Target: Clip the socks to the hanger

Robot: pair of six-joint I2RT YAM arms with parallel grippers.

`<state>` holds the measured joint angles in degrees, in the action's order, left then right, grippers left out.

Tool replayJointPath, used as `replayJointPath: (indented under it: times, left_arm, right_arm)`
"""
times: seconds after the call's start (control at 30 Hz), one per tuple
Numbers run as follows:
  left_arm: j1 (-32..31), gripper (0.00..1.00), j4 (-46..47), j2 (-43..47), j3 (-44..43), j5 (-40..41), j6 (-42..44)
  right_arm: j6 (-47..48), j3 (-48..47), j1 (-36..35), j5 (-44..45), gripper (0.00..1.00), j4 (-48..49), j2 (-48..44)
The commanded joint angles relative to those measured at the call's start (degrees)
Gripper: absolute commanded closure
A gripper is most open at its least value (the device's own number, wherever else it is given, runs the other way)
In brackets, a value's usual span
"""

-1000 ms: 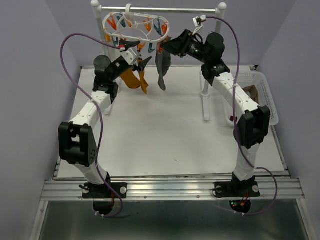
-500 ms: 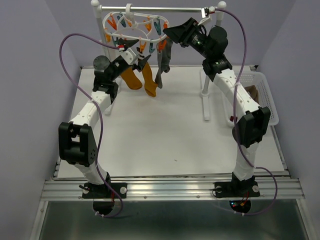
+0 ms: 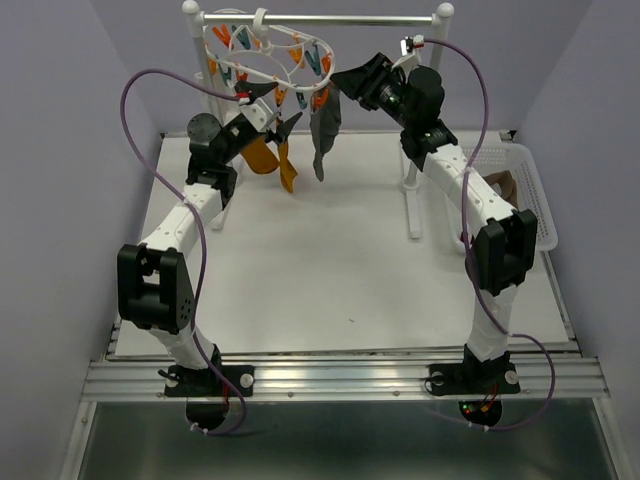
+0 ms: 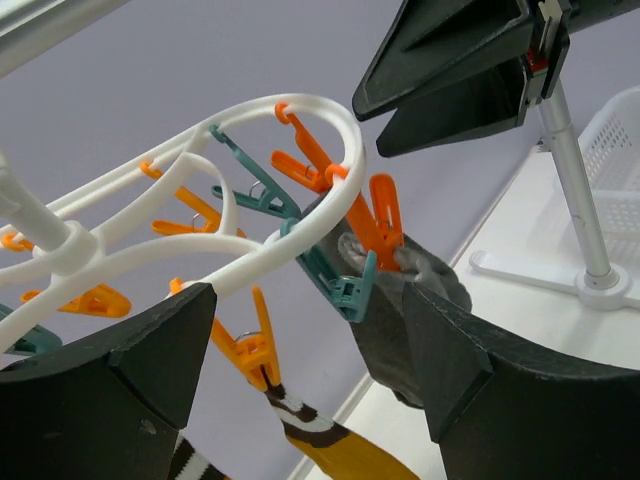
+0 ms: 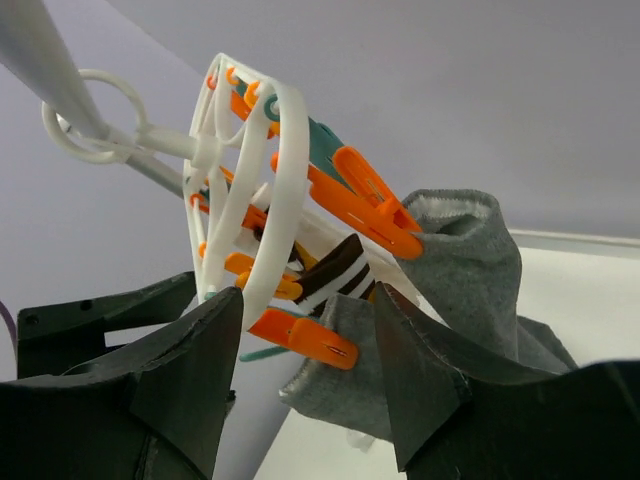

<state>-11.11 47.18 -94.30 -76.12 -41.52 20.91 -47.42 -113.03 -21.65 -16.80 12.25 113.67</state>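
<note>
A plain lavender wall [image 3: 60,120] closes the left side of the booth, and the same colour runs across the back and down the right. The flat white table top [image 3: 330,270] fills the floor of the booth, with a ribbed aluminium rail [image 3: 340,378] along its near edge, where both arm bases are bolted. A looping purple cable [image 3: 130,90] arcs over the left arm.

The left gripper [image 3: 277,110] is raised at the back, just below the white plastic oval double-ring hanger [image 3: 268,55]. Its jaws are spread wide and grasp nothing. The hanger hangs by its hook from a thin metal rod [image 3: 350,19] that spans 2 white ball-topped posts [image 3: 190,8], high above the back of the table and left of centre. Small orange and teal plastic clips [image 4: 375,225] dangle from its rings.

Soft mustard-orange socks [image 3: 265,157] hang below the hanger, beside the left gripper. Just to their right hangs a dark grey fabric sock [image 3: 322,135], pinched at its cuff by an orange clip. The right gripper [image 3: 342,82] sits beside the hanger's right edge, with its fingers apart and released.

A white perforated plastic basket [image 3: 535,200] sits at the table's right edge with something brown inside.
</note>
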Motion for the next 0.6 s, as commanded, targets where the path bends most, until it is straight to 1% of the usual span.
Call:
replayJointPath:
  times: [0.0, 0.1, 0.2, 0.33, 0.4, 0.57]
  left_arm:
    - [0.30, 0.13, 3.97, 3.25, 0.44, -0.06, 0.54]
    - [0.39, 0.13, 3.71, 3.42, 0.62, -0.49, 0.54]
    - [0.39, 0.13, 3.54, 3.86, 1.23, -0.58, 1.06]
    - [0.39, 0.13, 2.83, 4.04, 1.23, -0.58, 1.59]
    - [0.39, 0.13, 2.74, 4.04, 1.23, -0.67, 1.59]
    - [0.30, 0.13, 2.74, 4.04, 1.32, -0.93, 1.33]
  right_arm:
    - [0.05, 0.36, 0.47, 0.89, 0.40, 4.35, -2.49]
    - [-0.83, 0.00, 0.47, -0.43, 0.42, 6.80, -1.96]
    - [-2.59, -0.26, 0.47, -2.09, 0.42, 9.36, -1.35]
    - [-4.17, -1.48, -0.06, -3.68, 0.43, 10.51, -0.64]
    - [-4.96, -2.19, -0.06, -4.38, 0.45, 10.69, -0.20]
    - [-6.11, -3.86, -0.59, -6.66, 0.47, 11.22, 1.12]
